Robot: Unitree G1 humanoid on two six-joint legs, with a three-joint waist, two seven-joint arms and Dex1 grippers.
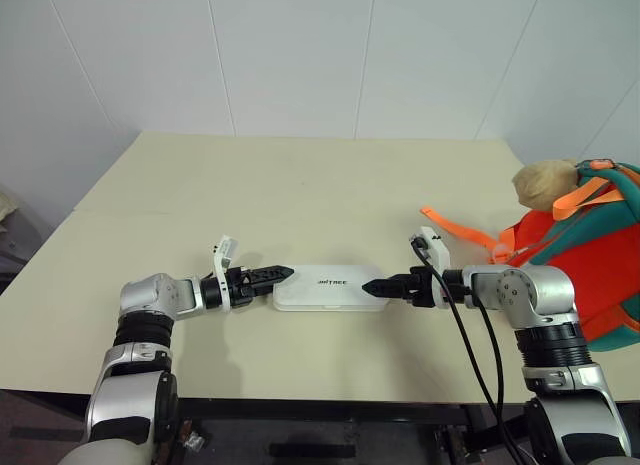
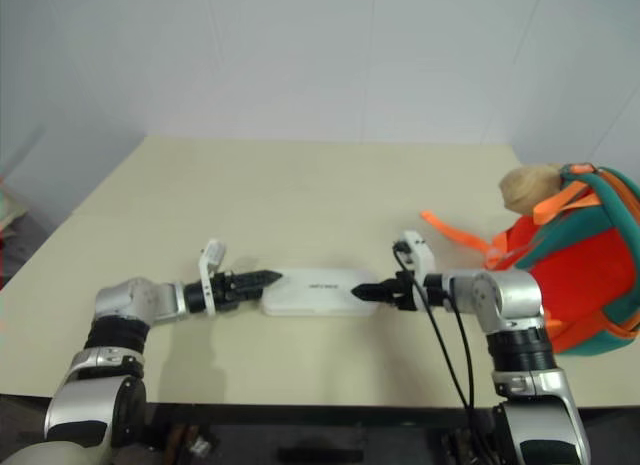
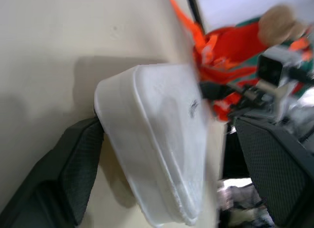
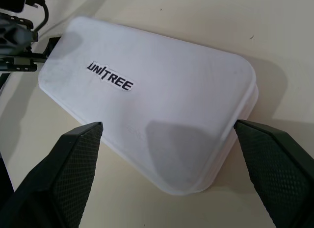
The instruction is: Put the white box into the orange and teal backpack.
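1. We find the white box point(image 1: 325, 286) lying flat on the worktop point(image 1: 300, 185), lengthwise between our two arms, its dark lettering facing up.
2. Our left hand point(image 1: 268, 276) sits at the box's left short end, its fingers spread apart; in the left wrist view one finger point(image 3: 81, 159) lies just beside the box's corner, and we cannot tell whether it actually touches.
3. Our right hand point(image 1: 385, 286) sits at the opposite short end, fingers likewise apart. The right wrist view shows the two fingers point(image 4: 73, 164) standing to either side of the near end of the box, with a gap on both sides, so nothing is clamped.
4. The orange and teal backpack point(image 1: 590, 255) rests at the right edge of the worktop, well apart from the box, with its tan plush toy point(image 1: 545, 183) at the top and an orange strap point(image 1: 460, 230) trailing toward the middle of the worktop. We cannot tell from here whether its opening is unzipped.
5. As we judge it, the task is at its start: the box is bracketed from both ends but not gripped, not lifted, and nowhere near the backpack.
6. What is left, in our view: close in on the box from both ends, raise it, carry it to the right, and feed it into the backpack's opening.
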